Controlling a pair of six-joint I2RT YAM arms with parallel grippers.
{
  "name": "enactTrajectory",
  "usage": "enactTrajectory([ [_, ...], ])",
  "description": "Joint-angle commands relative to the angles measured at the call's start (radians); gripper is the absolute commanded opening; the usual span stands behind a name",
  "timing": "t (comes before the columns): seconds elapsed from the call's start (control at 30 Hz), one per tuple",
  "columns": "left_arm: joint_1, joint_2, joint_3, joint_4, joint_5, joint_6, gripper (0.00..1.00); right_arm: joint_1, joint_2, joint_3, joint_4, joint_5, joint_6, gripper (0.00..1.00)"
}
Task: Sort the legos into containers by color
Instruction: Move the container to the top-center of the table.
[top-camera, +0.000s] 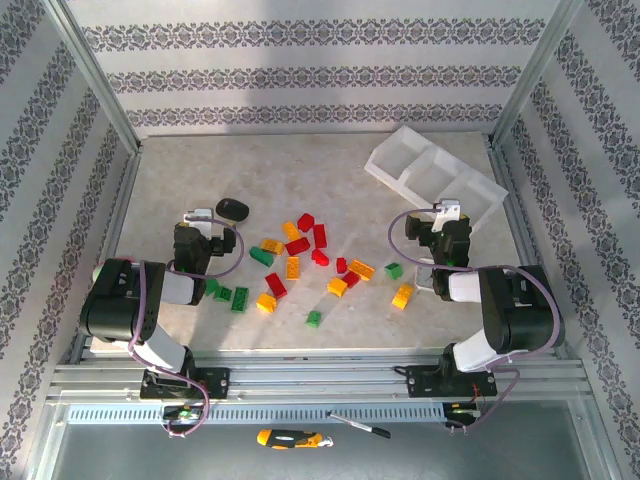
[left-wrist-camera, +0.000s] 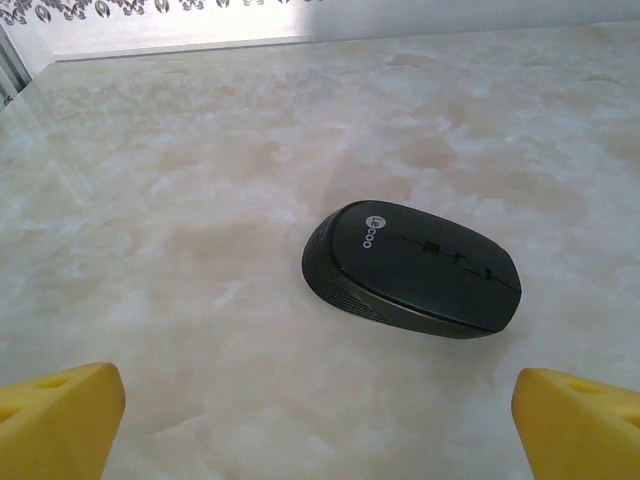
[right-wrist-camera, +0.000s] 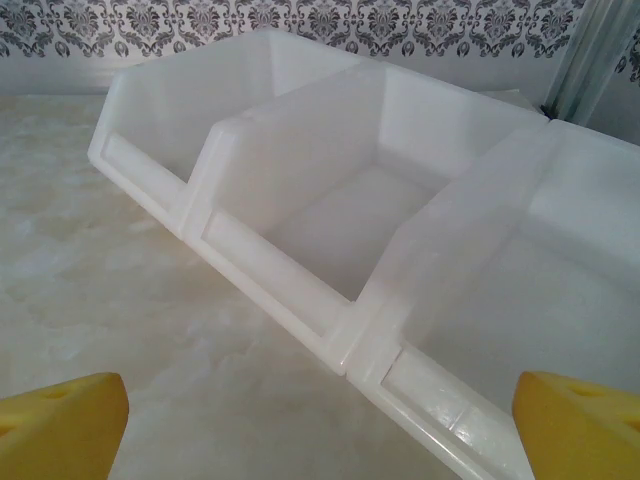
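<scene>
- Left claw (top-camera: 200, 225) and right claw (top-camera: 445, 215) are both hanging wide apart, gripping nothing.
- Legos (top-camera: 300, 262) are lying scattered mid-frame on the counter (top-camera: 200, 160) between them; containers (top-camera: 382, 170) are sitting upper right, nearer the right claw.

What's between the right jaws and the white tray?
Only bare tabletop, seen in the right wrist view; the open right jaws face the tray.
</scene>
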Motion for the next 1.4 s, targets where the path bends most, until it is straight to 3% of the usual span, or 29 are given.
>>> enactTrajectory([
  [0.0, 0.006, -0.001, 0.015, 0.004, 0.013, 0.007, 0.99, -0.004, 0.009, 0.003, 0.015, -0.003, 0.009, 0.98],
  [0.7, 0.006, 0.001, 0.015, 0.006, -0.015, -0.004, 0.99, -0.005, 0.009, 0.003, 0.015, -0.007, 0.010, 0.98],
  [0.97, 0.005, -0.039, -0.103, 0.203, -0.025, -0.005, 0.99, -0.004, -0.032, -0.004, 0.000, 0.008, 0.017, 0.98],
  [1.2, -0.034, -0.309, -0.060, -0.112, 0.013, 0.045, 0.99, -0.002, -0.193, 0.026, -0.211, 0.007, 0.025, 0.98],
  [1.37, -0.108, -0.461, 0.020, -0.335, 0.049, 0.084, 0.99, -0.002, -0.303, 0.121, -0.478, -0.013, 0.076, 0.98],
])
